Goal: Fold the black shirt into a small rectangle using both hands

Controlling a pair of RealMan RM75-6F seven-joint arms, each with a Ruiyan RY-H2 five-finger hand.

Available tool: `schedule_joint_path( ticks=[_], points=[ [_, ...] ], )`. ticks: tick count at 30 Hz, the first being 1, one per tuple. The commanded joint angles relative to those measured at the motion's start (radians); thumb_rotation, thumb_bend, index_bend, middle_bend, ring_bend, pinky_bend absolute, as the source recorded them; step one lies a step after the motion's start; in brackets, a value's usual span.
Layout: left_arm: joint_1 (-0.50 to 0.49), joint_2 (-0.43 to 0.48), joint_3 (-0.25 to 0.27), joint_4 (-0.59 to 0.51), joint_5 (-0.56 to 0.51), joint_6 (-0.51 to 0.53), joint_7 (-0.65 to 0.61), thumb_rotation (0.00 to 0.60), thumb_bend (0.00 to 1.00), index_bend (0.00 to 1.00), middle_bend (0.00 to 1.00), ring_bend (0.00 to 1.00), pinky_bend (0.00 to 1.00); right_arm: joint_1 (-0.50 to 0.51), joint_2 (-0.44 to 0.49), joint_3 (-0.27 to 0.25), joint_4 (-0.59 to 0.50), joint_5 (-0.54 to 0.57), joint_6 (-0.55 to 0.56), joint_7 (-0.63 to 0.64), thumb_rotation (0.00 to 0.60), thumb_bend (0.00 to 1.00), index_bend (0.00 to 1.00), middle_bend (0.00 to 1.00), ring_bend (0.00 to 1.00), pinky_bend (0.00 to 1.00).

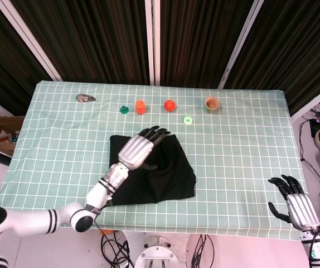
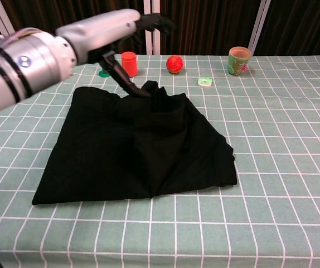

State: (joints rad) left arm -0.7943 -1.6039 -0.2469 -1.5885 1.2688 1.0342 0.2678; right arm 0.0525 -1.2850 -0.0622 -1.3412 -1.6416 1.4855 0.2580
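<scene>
Head view: black shirt (image 1: 151, 170) lies folded near the middle of the checked green table (image 1: 243, 145), with bare cloth on every side of it. Left hand (image 1: 139, 148) hovers over the shirt's rear half, fingers spread, holding nothing. Right hand (image 1: 294, 205) hangs far right of the shirt, past the table's front corner, fingers apart and empty. Dark curtains stand behind the table

Chest view: the shirt's hem lies near the front edge; the left hand (image 2: 112, 30) is raised above its back edge. Beyond the shirt stand an orange cup (image 2: 129, 63), a red ball (image 2: 174, 63) and a brown cup (image 2: 239, 60)

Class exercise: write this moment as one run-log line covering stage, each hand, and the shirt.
stage: mid-fold | left hand: open, raised above shirt | right hand: open, idle at table's near right edge | black shirt: rumpled, lying flat, not yet rectangular
</scene>
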Motion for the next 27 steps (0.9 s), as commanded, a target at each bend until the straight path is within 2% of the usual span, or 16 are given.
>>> schedule_joint_path(
  ticks=[1, 8, 14, 18, 22, 27],
  points=[
    [0.120, 0.123, 0.087, -0.059, 0.036, 0.089, -0.002, 0.600, 0.00, 0.09, 0.10, 0.07, 0.19, 0.044, 0.022, 0.017, -0.023, -0.022, -0.032, -0.027, 0.600, 0.33, 0.24, 0.21, 0.06, 0.11],
    [0.257, 0.203, 0.180, -0.075, 0.040, 0.192, -0.040, 0.600, 0.00, 0.10, 0.10, 0.07, 0.19, 0.248, 0.050, 0.081, -0.163, -0.085, -0.230, -0.167, 0.600, 0.34, 0.24, 0.23, 0.06, 0.11],
    [0.340, 0.233, 0.220, -0.091, 0.053, 0.270, -0.042, 0.600, 0.00, 0.10, 0.10, 0.07, 0.19, 0.471, 0.003, 0.187, -0.312, -0.055, -0.475, -0.274, 0.600, 0.34, 0.24, 0.23, 0.06, 0.11],
    [0.378, 0.245, 0.237, -0.100, 0.069, 0.304, -0.039, 0.600, 0.00, 0.10, 0.10, 0.07, 0.19, 0.614, -0.078, 0.268, -0.341, 0.048, -0.652, -0.360, 0.600, 0.34, 0.24, 0.21, 0.06, 0.11],
    [0.406, 0.256, 0.249, -0.112, 0.078, 0.315, -0.046, 0.600, 0.00, 0.10, 0.10, 0.07, 0.19, 0.751, -0.180, 0.335, -0.305, 0.191, -0.804, -0.454, 0.600, 0.34, 0.22, 0.19, 0.06, 0.11],
    [0.429, 0.261, 0.251, -0.111, 0.081, 0.318, -0.069, 0.600, 0.00, 0.10, 0.10, 0.07, 0.19, 0.869, -0.276, 0.348, -0.236, 0.362, -0.913, -0.580, 0.600, 0.33, 0.14, 0.16, 0.04, 0.10]
  ],
)
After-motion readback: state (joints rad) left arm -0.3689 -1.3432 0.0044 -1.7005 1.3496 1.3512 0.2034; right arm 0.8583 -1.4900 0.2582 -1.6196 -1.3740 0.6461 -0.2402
